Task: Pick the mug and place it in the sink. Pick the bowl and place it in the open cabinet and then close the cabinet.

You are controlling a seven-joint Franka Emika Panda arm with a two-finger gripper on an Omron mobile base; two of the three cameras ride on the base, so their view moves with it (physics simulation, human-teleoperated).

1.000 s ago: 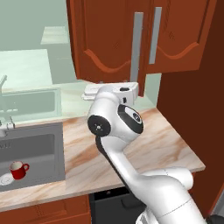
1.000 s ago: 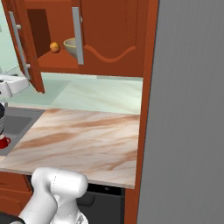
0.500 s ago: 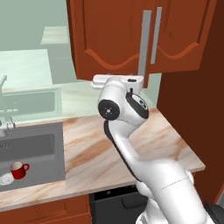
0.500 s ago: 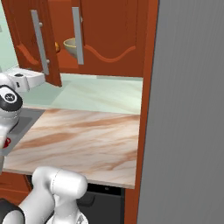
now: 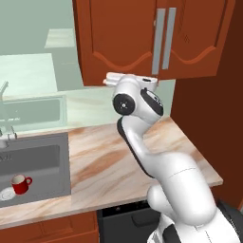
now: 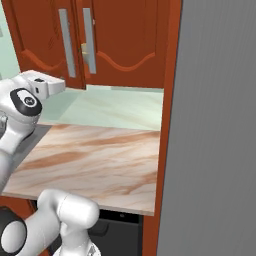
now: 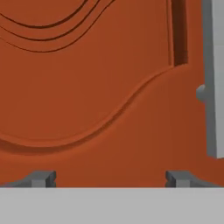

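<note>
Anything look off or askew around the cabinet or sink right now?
Only the cabinet: a thin gap remains between its doors, with something pale visible inside. The mug sits upright in the sink.

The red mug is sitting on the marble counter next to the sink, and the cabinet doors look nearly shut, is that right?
Not quite. The left base view shows the red mug inside the sink, by the drain, not on the marble counter. The cabinet doors do look nearly shut.

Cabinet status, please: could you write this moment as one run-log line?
cabinet: left door nearly shut, slight gap | tool: open, at door face | mug: in sink | bowl: hidden
</note>
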